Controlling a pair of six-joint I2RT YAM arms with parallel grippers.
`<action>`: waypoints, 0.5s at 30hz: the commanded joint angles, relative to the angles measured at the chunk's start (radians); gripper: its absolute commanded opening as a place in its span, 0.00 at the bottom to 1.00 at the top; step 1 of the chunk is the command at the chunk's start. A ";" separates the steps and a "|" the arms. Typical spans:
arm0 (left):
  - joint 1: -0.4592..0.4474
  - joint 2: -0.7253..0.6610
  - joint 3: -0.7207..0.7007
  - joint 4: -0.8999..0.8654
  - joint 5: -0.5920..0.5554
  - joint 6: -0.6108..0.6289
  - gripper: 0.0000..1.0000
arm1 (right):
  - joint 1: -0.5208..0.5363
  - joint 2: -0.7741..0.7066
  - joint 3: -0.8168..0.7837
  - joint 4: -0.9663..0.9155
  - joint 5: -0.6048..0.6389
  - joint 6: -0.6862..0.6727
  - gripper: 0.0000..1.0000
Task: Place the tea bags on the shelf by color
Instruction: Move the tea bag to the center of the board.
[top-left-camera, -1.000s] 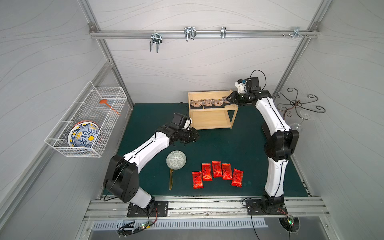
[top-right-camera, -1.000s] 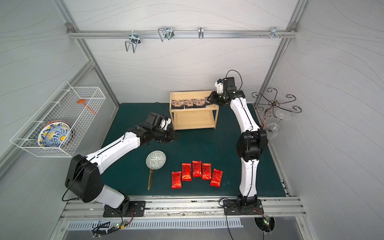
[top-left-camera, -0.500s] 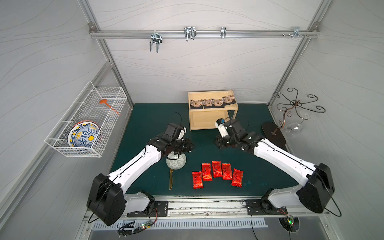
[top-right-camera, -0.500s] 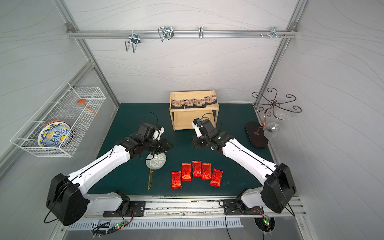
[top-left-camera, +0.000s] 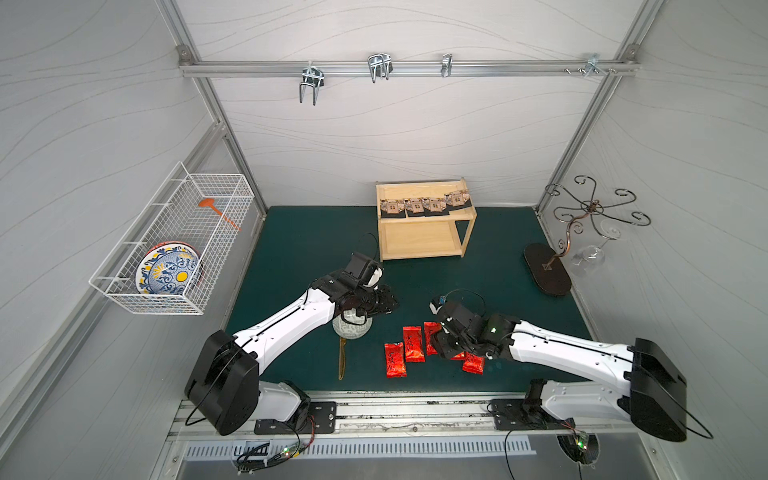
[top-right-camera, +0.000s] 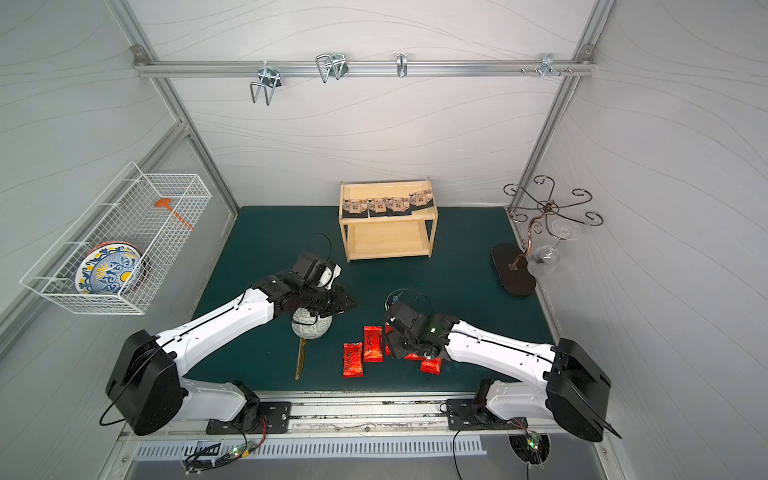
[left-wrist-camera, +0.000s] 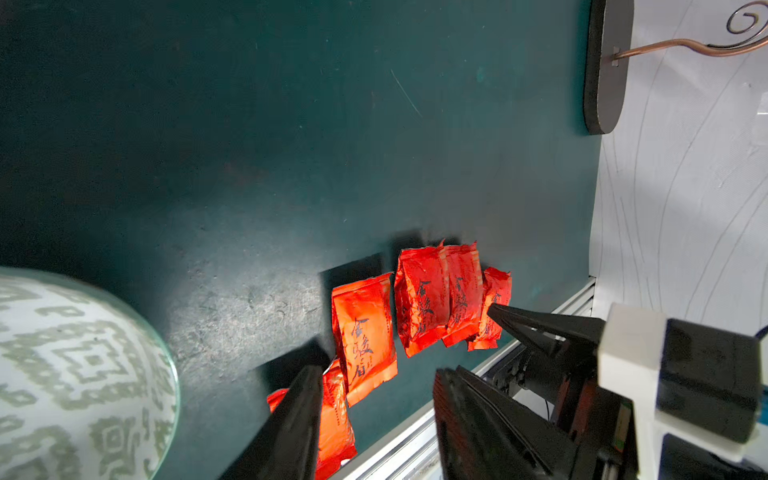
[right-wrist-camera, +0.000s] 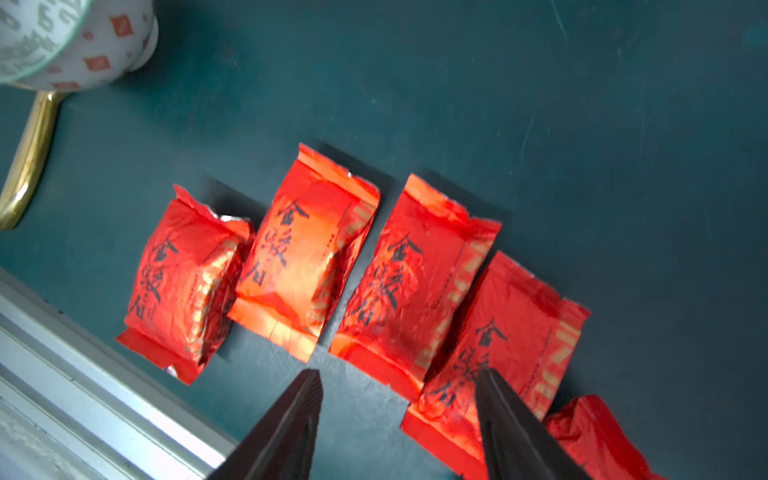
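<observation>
Several red foil tea bags (top-left-camera: 413, 344) (top-right-camera: 372, 343) lie in a row on the green mat near the front edge. Several beige-brown tea bags (top-left-camera: 424, 205) (top-right-camera: 388, 205) sit on the top tray of the wooden shelf (top-left-camera: 419, 220) (top-right-camera: 386, 222) at the back; its lower tier holds nothing. My right gripper (top-left-camera: 441, 352) (top-right-camera: 398, 351) (right-wrist-camera: 397, 374) hangs open just above the red row, near the bag (right-wrist-camera: 511, 332) second from its right end. My left gripper (top-left-camera: 390, 301) (top-right-camera: 350, 303) (left-wrist-camera: 376, 372) is open and holds nothing, over the mat beside the patterned bowl, with the red tea bags (left-wrist-camera: 363, 328) ahead of it.
A patterned bowl (top-left-camera: 351, 328) (right-wrist-camera: 62, 41) and a gold spoon (top-left-camera: 341, 357) lie left of the red row, under my left arm. A white wire basket (top-left-camera: 174, 249) with a plate hangs on the left wall. A metal glass stand (top-left-camera: 548, 270) stands at the right.
My right arm swung from the shelf top down to the red bags and its jaws opened wider. My left arm moved forward over the bowl, jaws opening.
</observation>
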 joint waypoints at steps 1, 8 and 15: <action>-0.004 0.019 0.017 0.057 -0.002 -0.007 0.49 | 0.014 0.012 -0.027 0.018 0.017 0.075 0.66; -0.004 0.032 0.011 0.056 -0.012 -0.003 0.49 | 0.014 0.106 -0.007 0.096 0.006 0.084 0.67; -0.004 0.039 0.001 0.067 -0.012 -0.002 0.49 | 0.000 0.183 0.008 0.123 0.018 0.088 0.69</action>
